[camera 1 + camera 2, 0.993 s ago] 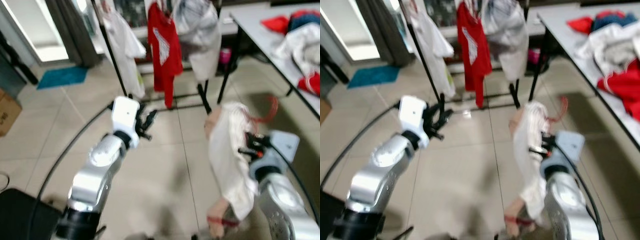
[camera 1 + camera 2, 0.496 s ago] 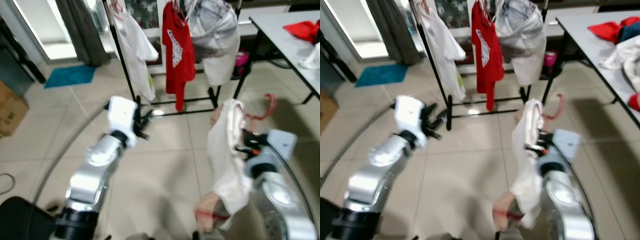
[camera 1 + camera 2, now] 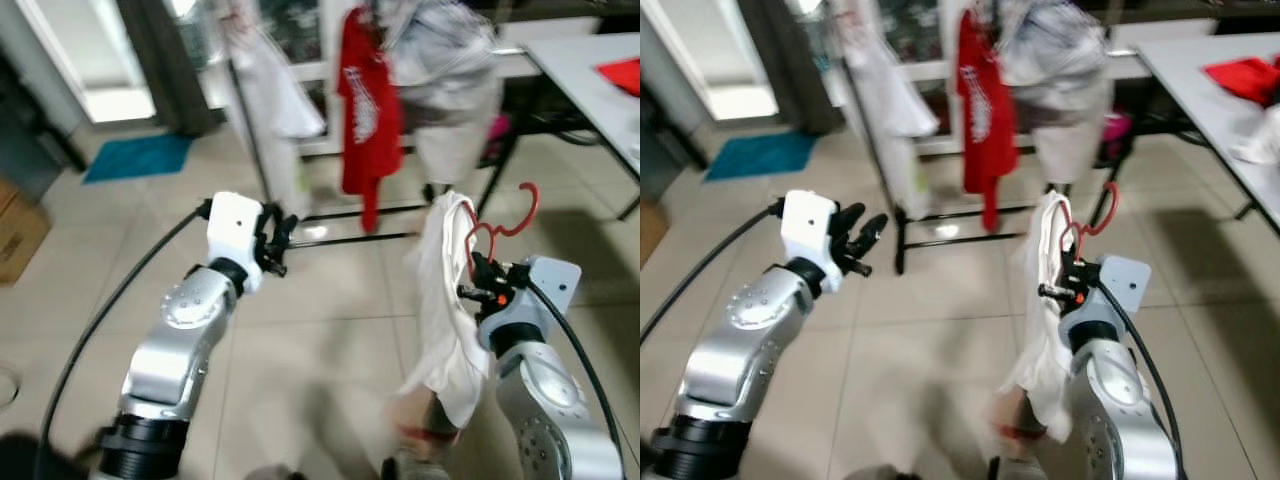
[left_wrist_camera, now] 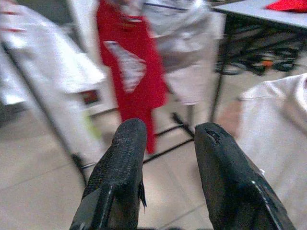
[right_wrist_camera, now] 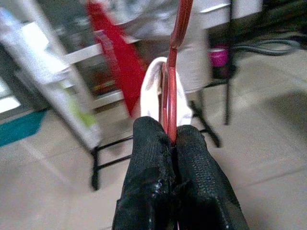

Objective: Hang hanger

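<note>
Above the tiled floor, right gripper clenched on red plastic hanger carrying a white garment, black clothes rack beyond, left gripper parted, empty.

No text can be read anywhere. The red shirt hanging on the far rack bears a white print, too blurred to make out as words.
</note>
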